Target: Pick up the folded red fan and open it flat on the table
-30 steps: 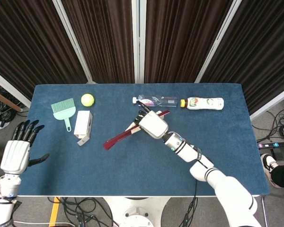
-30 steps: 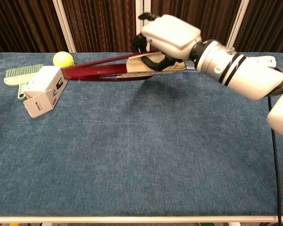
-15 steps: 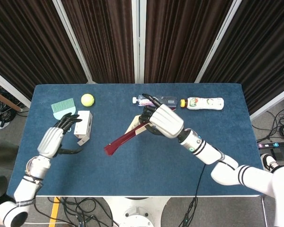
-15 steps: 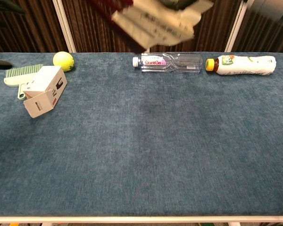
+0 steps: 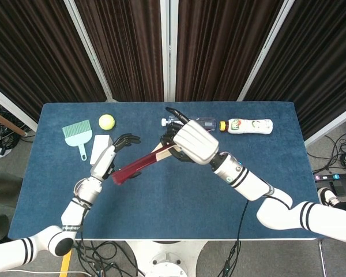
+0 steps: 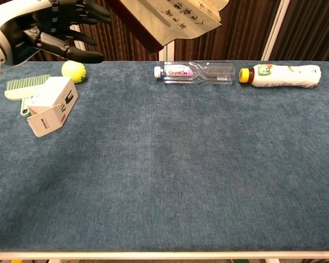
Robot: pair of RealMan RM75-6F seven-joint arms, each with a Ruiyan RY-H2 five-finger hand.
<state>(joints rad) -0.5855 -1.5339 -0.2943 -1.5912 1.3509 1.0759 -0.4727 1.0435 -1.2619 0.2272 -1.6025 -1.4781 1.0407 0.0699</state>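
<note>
My right hand [image 5: 191,143] grips the red fan [image 5: 139,166] by its cream leaf end, well above the table [image 5: 161,202]. The red ribs slant down to the left, and a strip of cream paper [image 5: 162,149] shows beside the hand. In the chest view only the fan's cream leaf with dark writing [image 6: 175,15] and a red edge appear at the top; the right hand is out of frame there. My left hand [image 5: 106,161] hovers with fingers spread right beside the fan's far red end; I cannot tell whether it touches. The chest view shows that left hand [image 6: 46,24] raised at top left, holding nothing.
A white box [image 5: 101,151] lies by the left hand, with a green brush [image 5: 78,134] and a yellow ball [image 5: 106,121] behind it. A clear bottle [image 5: 195,122] and a white bottle [image 5: 251,125] lie along the far edge.
My left hand has come over to the right, reaching the fan's red end. The right hand has shifted the raised fan slightly left, with more cream leaf showing.
</note>
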